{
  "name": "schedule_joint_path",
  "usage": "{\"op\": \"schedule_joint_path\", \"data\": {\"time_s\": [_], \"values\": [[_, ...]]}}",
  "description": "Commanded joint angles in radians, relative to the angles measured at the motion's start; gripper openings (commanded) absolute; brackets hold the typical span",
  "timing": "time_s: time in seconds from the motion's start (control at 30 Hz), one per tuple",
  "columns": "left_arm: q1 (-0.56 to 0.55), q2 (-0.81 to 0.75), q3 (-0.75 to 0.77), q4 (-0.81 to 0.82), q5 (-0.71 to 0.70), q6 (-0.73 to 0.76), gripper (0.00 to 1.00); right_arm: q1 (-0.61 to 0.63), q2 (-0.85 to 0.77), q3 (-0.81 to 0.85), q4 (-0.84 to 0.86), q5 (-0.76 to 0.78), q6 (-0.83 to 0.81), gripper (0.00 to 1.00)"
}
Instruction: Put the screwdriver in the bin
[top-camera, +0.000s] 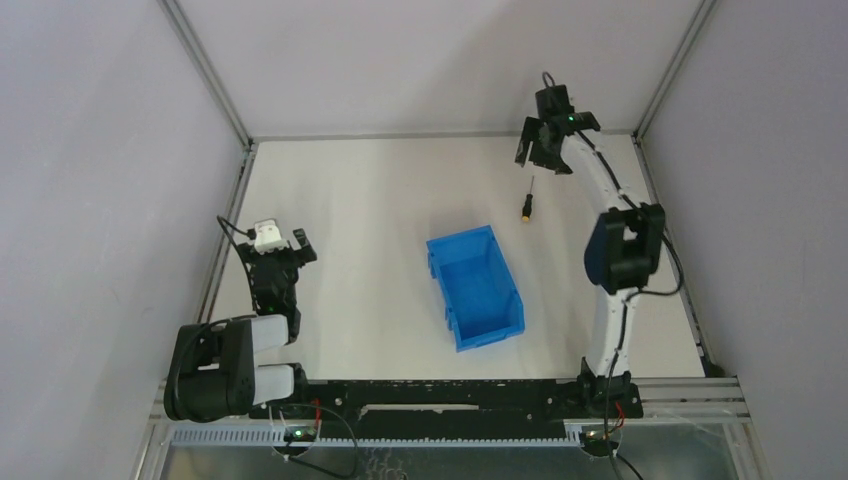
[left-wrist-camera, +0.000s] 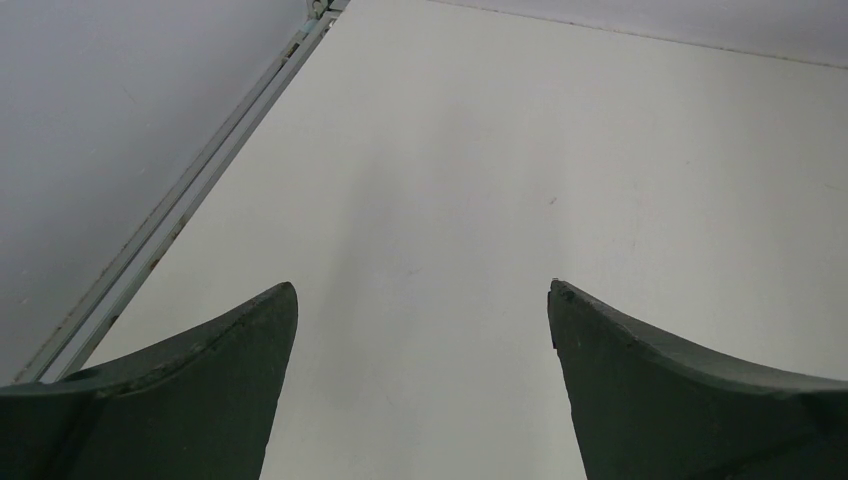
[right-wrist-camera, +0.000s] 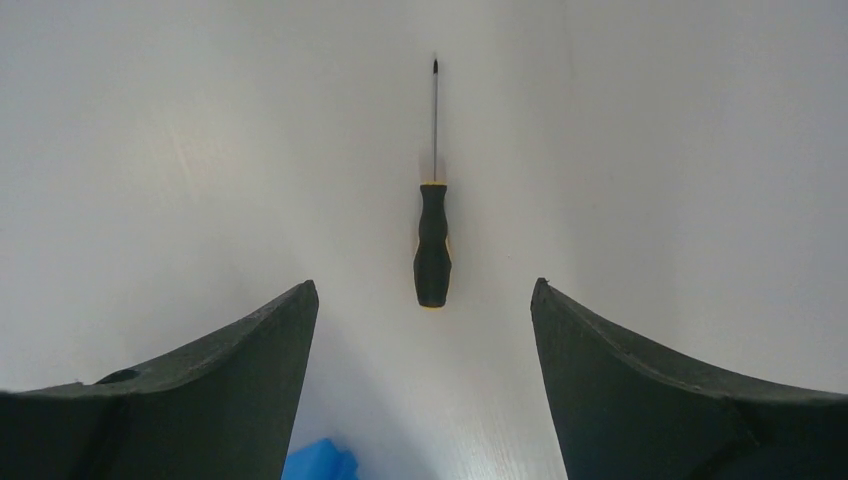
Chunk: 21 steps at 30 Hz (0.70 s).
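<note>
The screwdriver (top-camera: 528, 200) lies on the white table at the back right, beyond the bin's far right corner, with its orange-yellow handle end toward the bin. The blue bin (top-camera: 475, 287) stands open-topped mid-table. My right gripper (top-camera: 535, 155) hangs open and empty just behind the screwdriver. In the right wrist view the screwdriver (right-wrist-camera: 432, 240) lies lengthwise just ahead of the gap between my open right gripper's (right-wrist-camera: 424, 290) tips, untouched. A bin corner (right-wrist-camera: 318, 460) shows at the bottom. My left gripper (top-camera: 278, 245) is open and empty at the left, far from both, and in its own view (left-wrist-camera: 423, 290) sees only bare table.
Grey walls enclose the table on three sides. A metal rail (left-wrist-camera: 170, 215) runs along the left edge. The right arm's elbow (top-camera: 622, 250) stands to the right of the bin.
</note>
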Motion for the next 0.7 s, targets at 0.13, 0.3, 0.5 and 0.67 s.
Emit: {"op": "schedule_joint_path", "data": {"time_s": [0.13,0.3,0.5,0.67], "values": [[-0.004,-0.009,0.031,0.021,-0.003,0.011,1.00,0.020,0.274,0.310,-0.286,0.018,-0.014,0.86],[-0.003,-0.009,0.032,0.021,-0.002,0.011,1.00,0.012,0.350,0.305,-0.242,-0.002,-0.011,0.83],[-0.004,-0.009,0.031,0.022,-0.003,0.012,1.00,0.006,0.429,0.282,-0.200,-0.014,-0.021,0.74],[-0.004,-0.009,0.032,0.021,-0.003,0.012,1.00,-0.007,0.456,0.243,-0.173,0.008,-0.022,0.67]]}}
